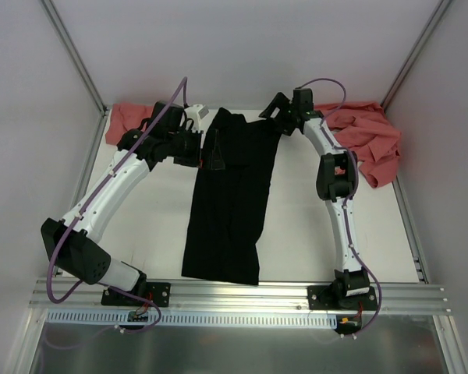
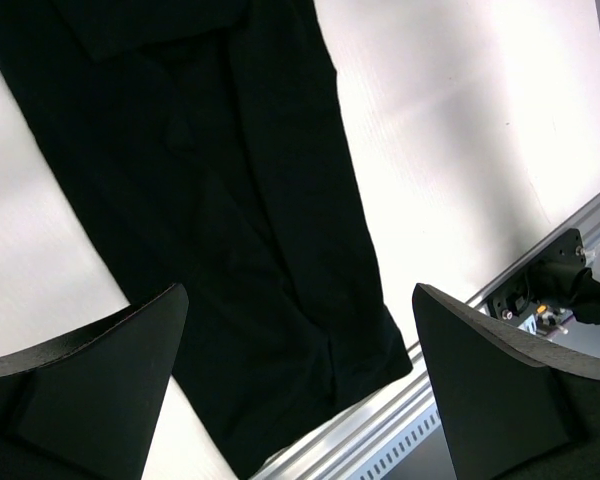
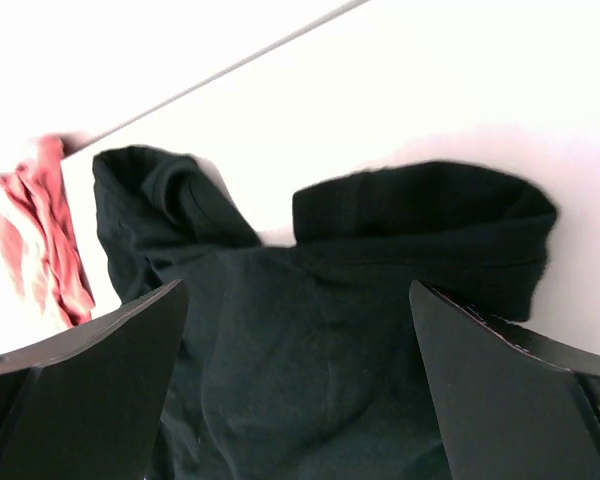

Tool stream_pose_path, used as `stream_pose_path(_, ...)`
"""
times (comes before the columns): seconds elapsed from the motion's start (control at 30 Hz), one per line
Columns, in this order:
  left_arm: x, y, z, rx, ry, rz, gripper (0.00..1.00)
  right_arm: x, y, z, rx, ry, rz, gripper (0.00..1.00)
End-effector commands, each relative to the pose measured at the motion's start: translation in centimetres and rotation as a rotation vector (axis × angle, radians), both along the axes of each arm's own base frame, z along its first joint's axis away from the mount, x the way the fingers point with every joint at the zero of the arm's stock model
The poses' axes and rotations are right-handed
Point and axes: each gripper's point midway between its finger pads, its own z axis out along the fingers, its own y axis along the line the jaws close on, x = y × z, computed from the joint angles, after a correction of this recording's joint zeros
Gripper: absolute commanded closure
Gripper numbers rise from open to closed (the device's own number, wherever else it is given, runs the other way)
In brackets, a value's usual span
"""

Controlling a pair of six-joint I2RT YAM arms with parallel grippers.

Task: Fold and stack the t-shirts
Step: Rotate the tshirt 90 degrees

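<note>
A black t-shirt [image 1: 230, 199] lies folded into a long narrow strip down the middle of the table, from the back to the front rail. My left gripper [image 1: 207, 152] hovers over its upper left edge, open with nothing between its fingers; its wrist view looks down the strip [image 2: 240, 250]. My right gripper [image 1: 274, 109] stands open just above the strip's far right corner, and its wrist view shows the bunched black cloth [image 3: 320, 350]. Salmon-red t-shirts lie crumpled at the back right [image 1: 368, 139] and back left [image 1: 132, 117].
An aluminium rail [image 1: 242, 296] runs along the table's front edge, with both arm bases bolted to it. Frame posts rise at the back corners. A strip of red cloth [image 3: 55, 235] shows at the left of the right wrist view.
</note>
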Motion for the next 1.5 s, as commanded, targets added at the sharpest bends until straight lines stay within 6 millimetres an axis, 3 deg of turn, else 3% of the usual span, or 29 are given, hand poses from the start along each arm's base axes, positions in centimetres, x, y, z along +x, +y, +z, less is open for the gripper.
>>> stream_pose_path(0.0,0.2,0.4,1.3,0.008,-0.031,0.015,0.01,3.1,-2.2,2.6,0.025,-0.116,-0.088,0.0)
stream_pose_path(0.27,0.3,0.2,1.3,-0.003,-0.032,0.02,0.01,6.5,-6.3,8.7,0.065,-0.306,-0.202,0.0)
stream_pose_path(0.3,0.3,0.2,1.2,-0.007,-0.031,0.018,0.01,6.4,-6.7,11.0,0.076,-0.343,-0.2,0.01)
stream_pose_path(0.33,0.3,0.1,1.1,-0.012,-0.031,0.015,0.01,6.2,-7.3,11.7,0.077,-0.349,-0.199,0.01)
stream_pose_path(0.4,0.4,-0.3,1.0,-0.028,-0.035,0.003,0.01,5.2,-7.3,13.8,0.087,-0.364,-0.162,0.01)
stream_pose_path(0.47,0.4,-0.5,0.8,-0.032,-0.041,-0.01,0.01,2.9,-6.6,17.2,0.101,-0.376,-0.096,0.01)
stream_pose_path(0.53,0.6,-0.5,0.5,-0.033,-0.052,-0.015,0.01,0.1,-4.9,18.2,0.106,-0.323,-0.021,0.01)
stream_pose_path(0.57,0.6,-0.5,0.2,-0.028,-0.054,-0.022,0.01,-2.1,-3.8,19.9,0.09,-0.326,0.043,0.0)
stream_pose_path(0.6,0.7,-0.7,0.2,-0.034,-0.064,-0.027,0.01,-4.6,-2.2,18.9,0.063,-0.252,0.097,0.0)
stream_pose_path(0.67,0.8,-0.7,0.0,-0.032,-0.069,-0.03,0.01,-8.5,-1.1,19.6,-0.005,-0.228,0.172,0.01)
stream_pose_path(0.73,0.8,-0.9,0.1,-0.044,-0.083,-0.039,0.01,-12.4,0.2,18.1,-0.07,-0.135,0.216,0.01)
stream_pose_path(0.77,0.7,-0.8,0.1,-0.044,-0.085,-0.038,0.01,-15.0,-0.6,17.3,-0.162,-0.076,0.23,0.01)
stream_pose_path(0.83,0.7,-0.3,-0.2,-0.026,-0.083,-0.02,0.01,-18.1,0.1,16.2,-0.265,-0.016,0.285,0.0)
stream_pose_path(0.87,0.5,0.0,-0.4,-0.012,-0.079,-0.014,0.01,-19.2,-0.6,16.1,-0.345,0.003,0.276,0.0)
stream_pose_path(0.9,0.4,0.2,-0.7,0.005,-0.073,-0.008,0.01,-21.8,-0.7,14.8,-0.421,0.078,0.331,0.01)
stream_pose_path(0.97,-0.1,1.1,-1.8,0.046,-0.056,0.0,0.01,-23.8,-1.6,13.8,-0.524,0.138,0.339,0.0)
stream_pose_path(1.0,-0.3,1.4,-2.0,0.055,-0.055,0.007,0.01,-25.8,-1.5,13.1,-0.568,0.197,0.373,0.0)
stream_pose_path(1.07,-1.1,1.8,-2.4,0.057,-0.051,0.013,0.01,-27.3,-2.1,12.3,-0.655,0.246,0.371,0.01)
stream_pose_path(1.17,-2.4,1.7,-1.4,-0.002,-0.085,0.004,0.01,-30.4,-1.5,10.8,-0.769,0.332,0.417,0.01)
stream_pose_path(1.3,-3.9,2.1,-0.5,-0.043,-0.118,0.008,0.01,-33.6,2.0,8.9,-0.86,0.355,0.503,0.01)
stream_pose_path(1.47,-5.6,2.3,-0.7,-0.069,-0.122,-0.022,0.01,-35.4,5.8,7.3,-0.887,0.371,0.568,0.01)
